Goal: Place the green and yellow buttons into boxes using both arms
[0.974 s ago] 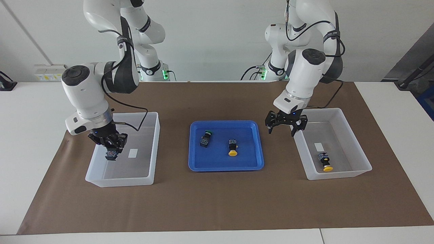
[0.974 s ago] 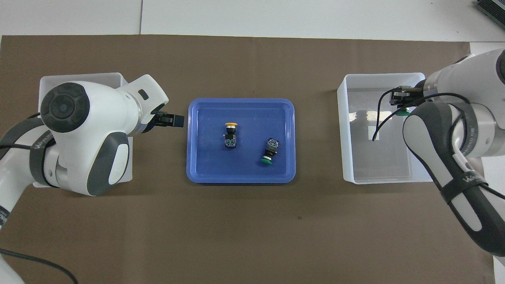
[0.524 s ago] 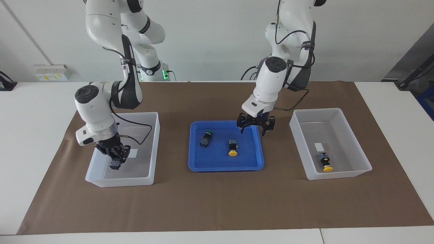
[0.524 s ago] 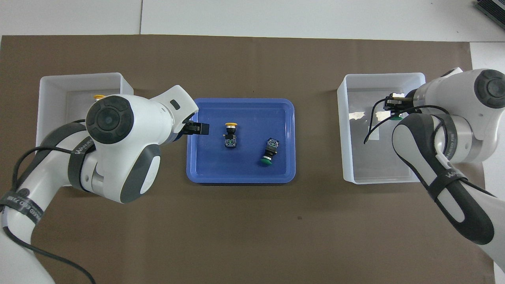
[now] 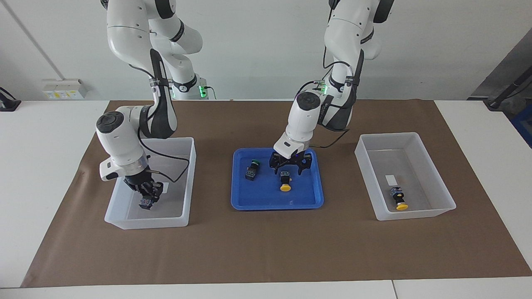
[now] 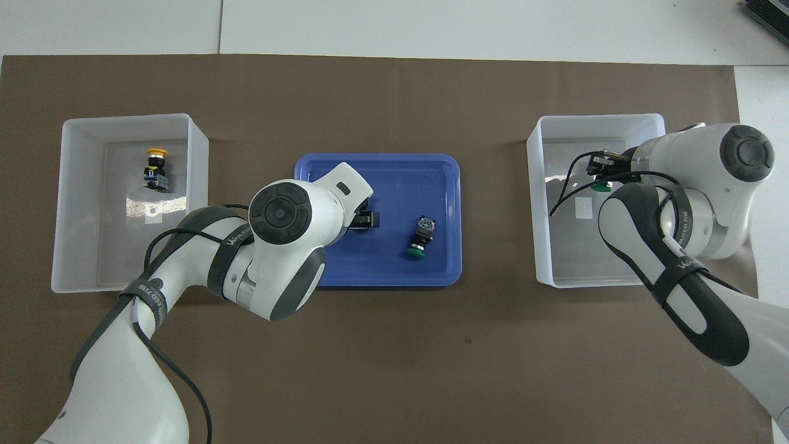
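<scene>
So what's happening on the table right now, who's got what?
The right gripper is down inside the box at its end of the table, shut on a green button it has not let go of. The left gripper hangs open over the blue tray, just above the yellow button there. A second green button lies beside it in the tray. Another yellow button already lies in the other box.

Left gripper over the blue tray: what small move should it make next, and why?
Probably lower straight down and close. The left gripper is open over the yellow button lying in the blue tray, not yet gripping it; the right gripper is busy in its box.
</scene>
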